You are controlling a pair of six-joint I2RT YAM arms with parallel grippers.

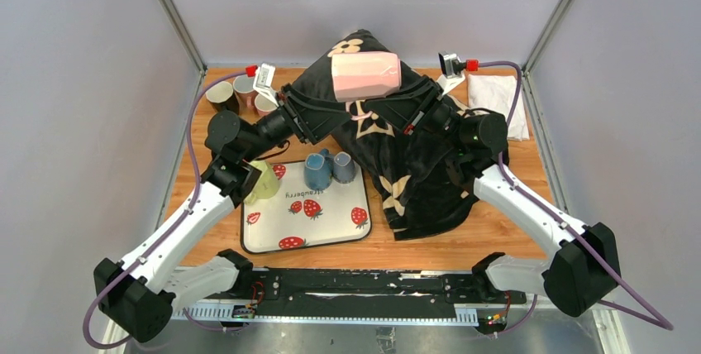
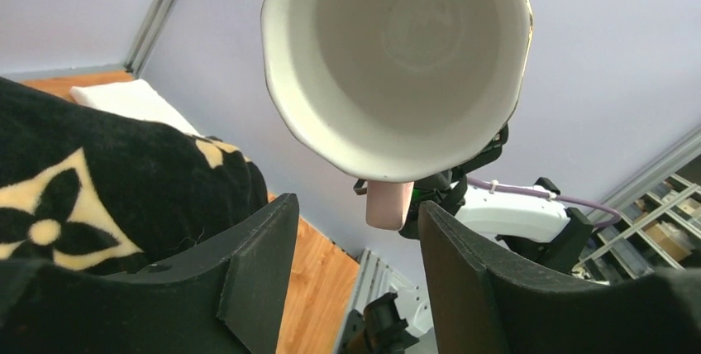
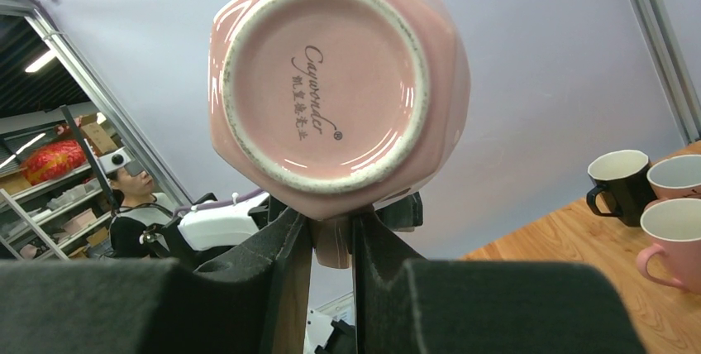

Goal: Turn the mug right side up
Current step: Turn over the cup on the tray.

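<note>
A pink mug (image 1: 366,75) is held in the air above the black blanket, lying on its side with its mouth to the left. My right gripper (image 1: 397,99) is shut on the mug's handle; the right wrist view shows the mug's base (image 3: 326,81) above the right gripper (image 3: 332,222), which pinches the handle (image 3: 332,246). My left gripper (image 1: 335,99) is open just below the mug's mouth. The left wrist view shows the white inside of the mug (image 2: 397,48) and its handle (image 2: 388,203) above the left gripper (image 2: 355,205), not touching it.
A black flower-patterned blanket (image 1: 413,172) lies mid-table. A strawberry tray (image 1: 331,234) carries two upside-down blue mugs (image 1: 318,170) and a yellow-green mug (image 1: 263,180). Three mugs (image 1: 245,88) stand at the back left, a white cloth (image 1: 496,93) at the back right.
</note>
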